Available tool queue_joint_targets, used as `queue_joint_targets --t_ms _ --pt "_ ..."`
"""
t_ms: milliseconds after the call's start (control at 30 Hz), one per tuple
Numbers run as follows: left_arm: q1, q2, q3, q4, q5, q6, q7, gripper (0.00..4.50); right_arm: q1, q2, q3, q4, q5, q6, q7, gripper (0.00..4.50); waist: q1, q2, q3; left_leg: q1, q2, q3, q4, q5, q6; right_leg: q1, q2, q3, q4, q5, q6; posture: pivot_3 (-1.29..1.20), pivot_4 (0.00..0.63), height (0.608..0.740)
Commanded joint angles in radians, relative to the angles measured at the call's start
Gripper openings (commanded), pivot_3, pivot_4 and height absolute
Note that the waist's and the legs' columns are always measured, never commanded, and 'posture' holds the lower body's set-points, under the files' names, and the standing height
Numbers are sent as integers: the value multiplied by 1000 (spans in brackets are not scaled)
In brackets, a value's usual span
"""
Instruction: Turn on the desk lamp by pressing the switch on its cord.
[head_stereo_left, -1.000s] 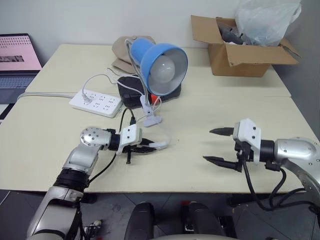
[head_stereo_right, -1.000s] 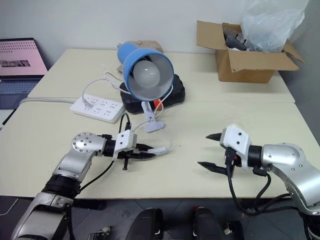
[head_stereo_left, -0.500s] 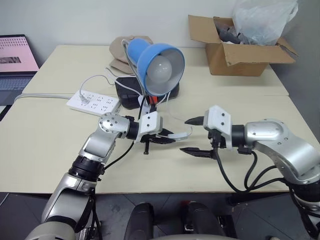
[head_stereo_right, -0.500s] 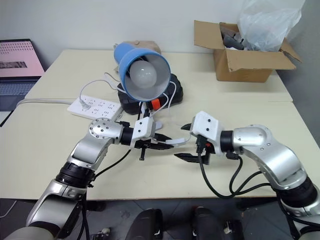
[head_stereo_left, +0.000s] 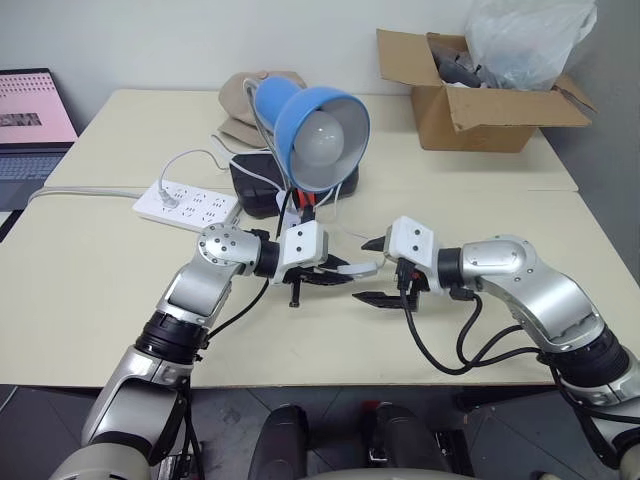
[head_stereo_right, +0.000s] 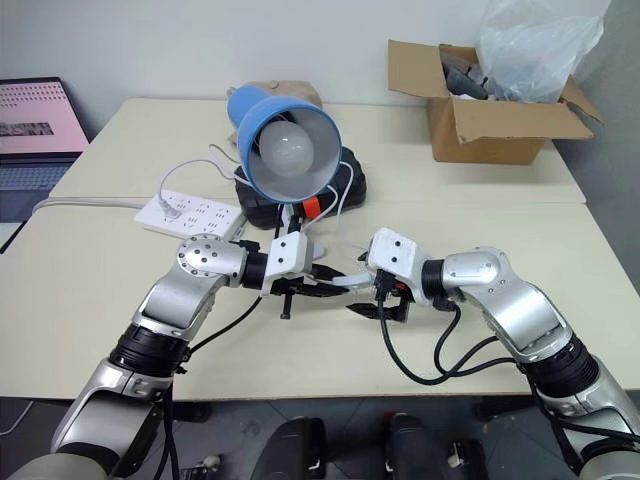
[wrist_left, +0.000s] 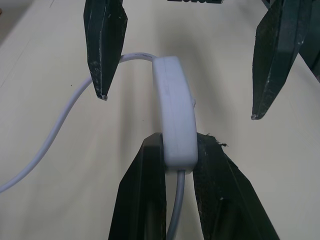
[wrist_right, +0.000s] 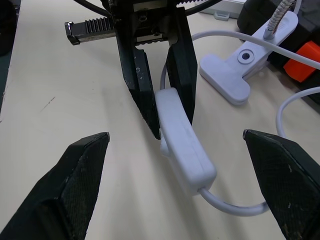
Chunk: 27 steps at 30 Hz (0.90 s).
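We had the small white oblong inline switch clenched by one end in the left gripper, lifted above the table in front of the blue cone-shaded desk lamp, so the released, wide-spread right gripper should straddle it squarely before squeezing the button.

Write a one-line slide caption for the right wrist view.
Left tool shut on the white switch, held above the table, while the right tool stands open around its free end.

desk lamp: blue shade, white bulb | switch: white | cord: white | power strip: white
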Motion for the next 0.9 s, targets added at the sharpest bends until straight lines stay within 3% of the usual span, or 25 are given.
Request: queue_joint_targets --t_ms 33,100,200,633,900 --pt "-1 10 2 -42 -5 -3 6 401 -27 3 -12 -2 -20 -28 17 4500 0 0 0 0 0 0 0 0 0 0 0 0 0 0 0 0 150 740" --pt "0 11 2 -43 -4 -5 5 401 -28 3 -10 5 -28 -36 24 4500 0 0 0 0 0 0 0 0 0 0 0 0 0 0 0 0 150 740" --pt "0 12 1 -44 -3 -8 6 401 -28 1 -6 14 -44 -49 36 4000 0 0 0 0 0 0 0 0 0 0 0 0 0 0 0 0 150 740" --pt "-2 7 2 -58 -9 1 19 401 -29 -6 16 41 -118 -121 80 925 0 0 0 0 0 0 0 0 0 0 0 0 0 0 0 0 150 740" --pt "-5 3 7 -60 -9 0 18 401 -37 5 13 62 -146 -163 115 665 0 0 0 0 0 0 0 0 0 0 0 0 0 0 0 0 150 740"
